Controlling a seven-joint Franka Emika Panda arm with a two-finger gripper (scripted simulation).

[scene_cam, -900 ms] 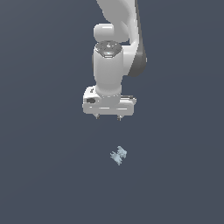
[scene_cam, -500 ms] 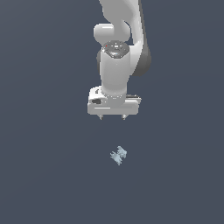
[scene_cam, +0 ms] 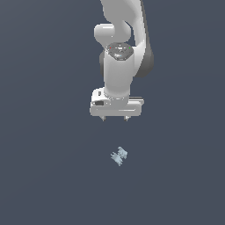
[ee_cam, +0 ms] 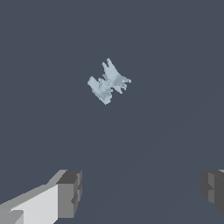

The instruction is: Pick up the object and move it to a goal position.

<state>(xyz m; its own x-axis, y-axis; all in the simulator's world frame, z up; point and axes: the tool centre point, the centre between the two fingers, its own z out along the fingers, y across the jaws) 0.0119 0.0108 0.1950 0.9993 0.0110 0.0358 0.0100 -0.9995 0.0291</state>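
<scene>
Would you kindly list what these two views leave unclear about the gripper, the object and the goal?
- Goal position: no marker shows in either view.
- Arm: the exterior view's top edge cuts off its upper links.
- Gripper: in the wrist view the frame's edges crop both fingers, though they stand wide apart.
- Object: too small in the exterior view to make out its spikes; the wrist view shows one face only.
- Height above the object: nothing gives scale.

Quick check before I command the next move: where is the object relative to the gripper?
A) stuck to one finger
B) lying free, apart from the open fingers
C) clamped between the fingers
B: the object lies alone, clear of the gripper, whose fingers stand wide apart.
</scene>
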